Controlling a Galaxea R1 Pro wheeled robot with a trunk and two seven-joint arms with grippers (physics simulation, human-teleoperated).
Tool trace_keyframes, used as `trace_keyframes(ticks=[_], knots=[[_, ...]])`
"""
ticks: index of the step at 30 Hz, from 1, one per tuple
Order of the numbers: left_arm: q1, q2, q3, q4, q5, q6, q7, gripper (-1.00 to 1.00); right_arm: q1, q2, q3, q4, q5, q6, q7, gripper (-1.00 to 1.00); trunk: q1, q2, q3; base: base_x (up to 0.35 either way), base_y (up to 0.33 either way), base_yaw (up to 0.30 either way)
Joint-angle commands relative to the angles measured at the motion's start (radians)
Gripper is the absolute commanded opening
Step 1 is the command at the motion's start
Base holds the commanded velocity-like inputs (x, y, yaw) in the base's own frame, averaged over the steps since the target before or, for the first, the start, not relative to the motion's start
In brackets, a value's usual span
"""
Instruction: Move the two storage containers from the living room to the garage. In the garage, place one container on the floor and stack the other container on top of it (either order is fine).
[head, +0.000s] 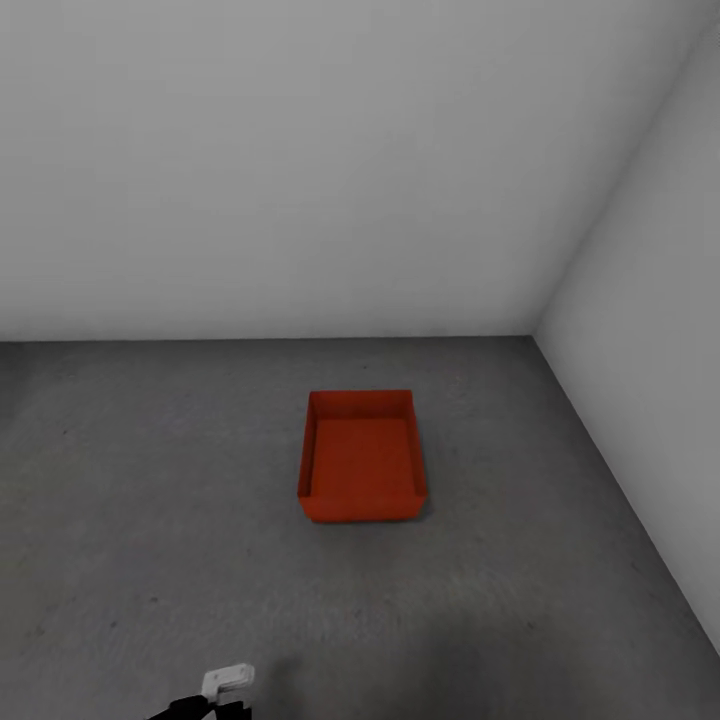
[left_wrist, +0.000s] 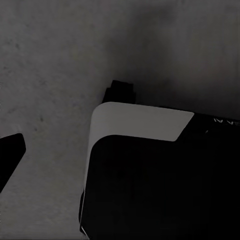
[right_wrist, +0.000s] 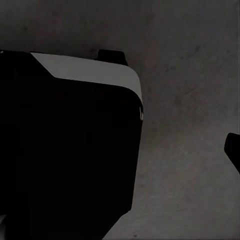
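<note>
Fingers partly seen; one storage container on floor.

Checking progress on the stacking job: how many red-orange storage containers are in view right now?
1. One storage container sits open-topped on the grey concrete floor, near the corner of the white walls. Nothing is stacked on it; a second may be out of frame.

In the head view, a small white-and-black part of the left arm pokes in at the lower edge. Each wrist view looks down past the robot's own dark, white-edged body. One dark fingertip shows beside it; the jaws' state is unclear.
</note>
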Motion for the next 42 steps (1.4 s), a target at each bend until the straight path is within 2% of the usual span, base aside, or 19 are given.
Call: trace_keyframes(ticks=[1,6,8,11,14,19,22,26,32,42], knots=[[0.004,0.000,-0.009,0.000,0.010,-0.009,0.002,1.00,0.000,0.000,0.008,0.003,-0.010,-0.006,0.000,1.00,0.000,-0.001,0.001,0.000,0.000,0.000],[0.060,0.000,-0.009,0.000,0.009,-0.101,-0.014,1.00,0.032,-0.003,0.008,0.003,-0.013,-0.008,0.002,1.00,0.000,-0.001,0.009,0.000,0.000,0.000],[0.066,0.003,-0.009,0.000,0.009,-0.106,-0.044,1.00,0.037,-0.004,0.007,0.003,-0.015,-0.008,0.012,1.00,0.000,-0.001,0.012,0.000,0.000,0.000],[0.077,0.010,-0.009,0.001,0.010,-0.107,-0.122,1.00,0.041,-0.004,0.007,0.003,-0.018,-0.008,0.064,1.00,0.000,-0.001,0.017,0.000,0.000,0.000],[0.100,0.014,-0.008,0.000,0.010,-0.110,-0.151,1.00,0.052,-0.005,0.007,0.003,-0.019,-0.010,0.101,1.00,0.000,-0.001,0.021,0.000,0.000,0.000],[0.134,0.015,-0.009,0.000,0.009,-0.115,-0.160,1.00,0.107,-0.007,0.006,0.003,-0.020,-0.062,0.113,1.00,0.000,-0.001,0.029,0.000,0.000,0.000],[0.145,0.015,-0.009,0.000,0.009,-0.116,-0.161,1.00,0.121,-0.007,0.006,0.003,-0.020,-0.078,0.115,1.00,0.000,-0.001,0.034,0.000,0.000,0.000],[0.157,0.015,-0.009,0.000,0.008,-0.117,-0.161,1.00,0.127,-0.009,0.006,0.003,-0.020,-0.085,0.121,1.00,0.000,-0.001,0.040,0.000,0.000,0.000],[0.177,0.019,-0.009,-0.001,0.008,-0.118,-0.161,1.00,0.129,-0.039,0.006,0.004,-0.021,-0.086,0.181,1.00,0.000,-0.001,0.050,0.000,0.000,0.000],[0.201,0.022,-0.009,-0.001,0.007,-0.119,-0.163,1.00,0.153,-0.055,0.006,0.003,-0.034,-0.086,0.223,1.00,0.000,-0.001,0.066,0.000,0.000,0.000]])
